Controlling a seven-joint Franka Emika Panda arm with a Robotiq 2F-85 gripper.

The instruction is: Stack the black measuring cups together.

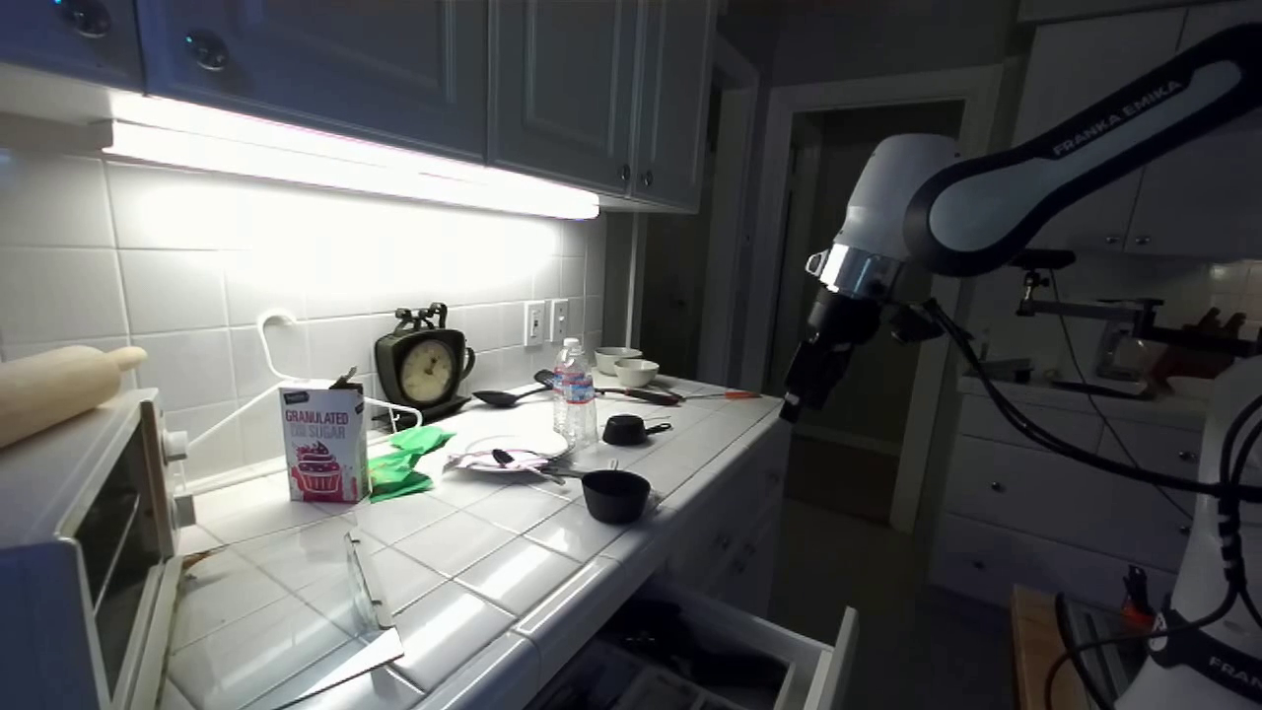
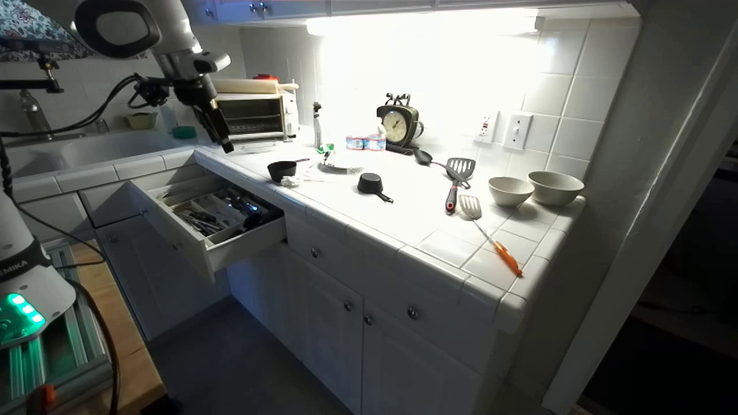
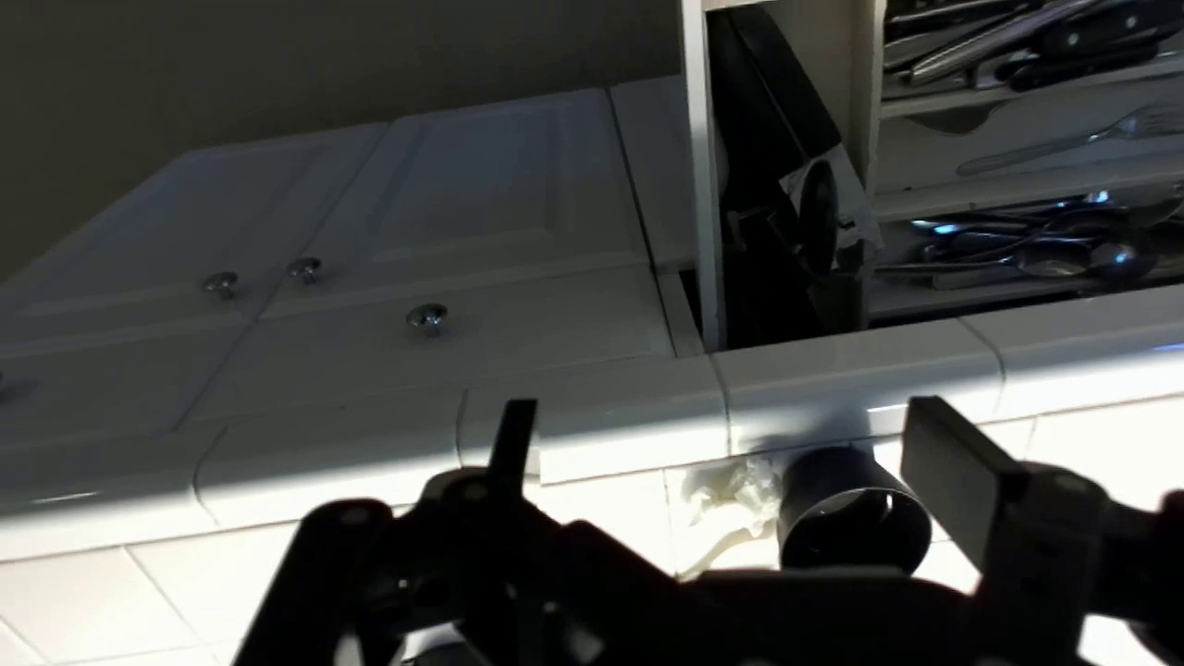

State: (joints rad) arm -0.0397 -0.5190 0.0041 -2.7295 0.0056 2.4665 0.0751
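On the counter [image 2: 441, 245] before the clock [image 2: 396, 127], one measuring cup [image 2: 282, 172] sits apart from another cup [image 2: 369, 184].

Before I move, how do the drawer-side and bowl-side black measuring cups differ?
The drawer-side measuring cup stands mouth up; the bowl-side measuring cup looks upside down. The drawer-side cup's handle points toward the white plate, the bowl-side cup's handle away from it. Both are black and round.

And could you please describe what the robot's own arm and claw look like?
The smooth, rounded white arm has black trim lettered FRANKA EMIKA in pale capitals, plus a shiny silver collar. Its angular black claw has two flat-faced fingers. Slim black cables loop alongside, and bright green lights glow on its white base.
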